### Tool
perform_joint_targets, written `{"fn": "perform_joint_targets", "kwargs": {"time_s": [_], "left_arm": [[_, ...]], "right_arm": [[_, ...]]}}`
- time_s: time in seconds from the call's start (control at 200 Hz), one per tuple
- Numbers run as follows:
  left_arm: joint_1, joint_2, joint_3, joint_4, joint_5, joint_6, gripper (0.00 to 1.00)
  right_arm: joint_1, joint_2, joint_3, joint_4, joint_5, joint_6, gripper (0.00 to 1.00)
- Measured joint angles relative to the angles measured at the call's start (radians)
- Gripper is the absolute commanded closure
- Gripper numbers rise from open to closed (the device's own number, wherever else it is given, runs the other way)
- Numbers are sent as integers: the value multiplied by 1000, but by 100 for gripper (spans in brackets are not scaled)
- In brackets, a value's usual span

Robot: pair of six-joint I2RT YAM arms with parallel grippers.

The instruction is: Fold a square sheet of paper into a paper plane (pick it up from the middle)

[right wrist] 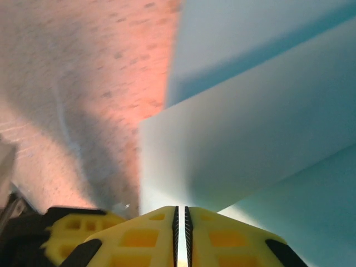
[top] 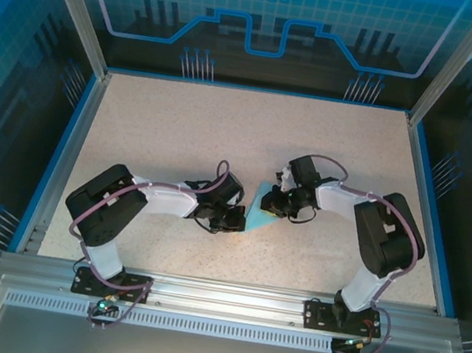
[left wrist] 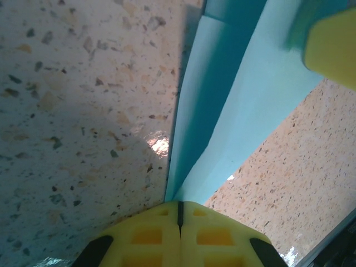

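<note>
Pinching with left gripper [left wrist: 178, 216] closed on folded edge of paper sheet [top: 260, 212]; we are moving right gripper [right wrist: 179, 219] over the paper, nearly shut but not gripping it. Sheet sitting around table [top: 225, 130] middle, between arms.

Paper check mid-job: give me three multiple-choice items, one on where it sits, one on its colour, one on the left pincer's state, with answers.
1. The paper lies: A) between the left pincer and the right pincer; B) against the far wall; C) beside the left arm's base.
2. Its colour: A) white; B) red; C) light blue.
3. The left pincer is: A) wide open; B) shut on the paper; C) shut on nothing.
Answers: 1A, the top view shows it between them; 2C, light blue in every view; 3B, its wrist view shows closed fingers pinching the paper.
</note>
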Motion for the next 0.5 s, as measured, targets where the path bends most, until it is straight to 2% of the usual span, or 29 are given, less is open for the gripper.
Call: {"fn": "perform_joint_targets", "kwargs": {"time_s": [0.135,0.5], "left_arm": [[0,-1,-2,3,0,0,100],[0,-1,-2,5,1,-16,100]], "right_arm": [[51,-52,-33,56,3,0,92],[115,-4,-62,94,2,11,97]]}}
